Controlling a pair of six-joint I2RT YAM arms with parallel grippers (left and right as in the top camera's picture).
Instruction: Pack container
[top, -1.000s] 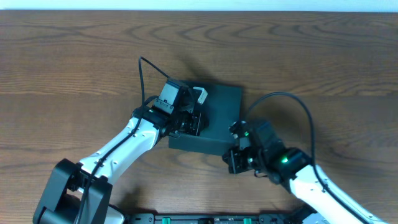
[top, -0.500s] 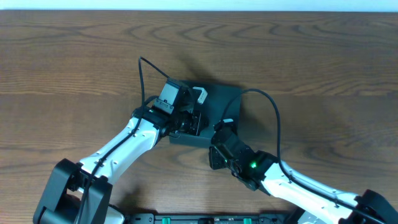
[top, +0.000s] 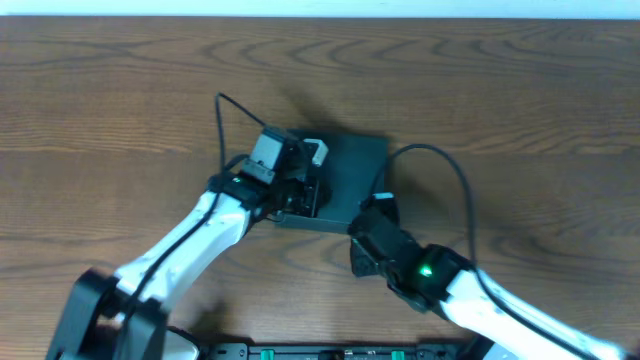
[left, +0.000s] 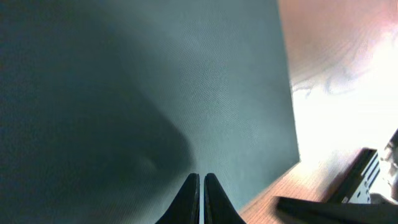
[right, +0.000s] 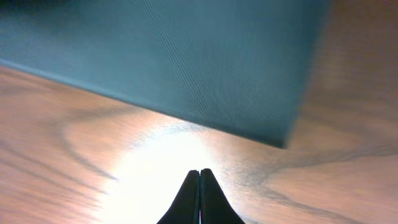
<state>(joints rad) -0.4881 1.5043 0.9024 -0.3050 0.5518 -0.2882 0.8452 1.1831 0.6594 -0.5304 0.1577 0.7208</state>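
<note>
A dark box (top: 352, 172) sits shut near the middle of the tabletop (top: 520, 110).
It looks like light, stiff card, so its edges seem best to hold. The lid (left: 236, 93) is down, so I cannot see inside. The left tool (left: 200, 198), over the lid, and the right tool (right: 199, 190), by the box's near side, are both closed and empty.

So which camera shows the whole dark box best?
The overhead view: the container shows nearly whole there. Both wrist views sit too close, catching only a patch of its teal surface.
</note>
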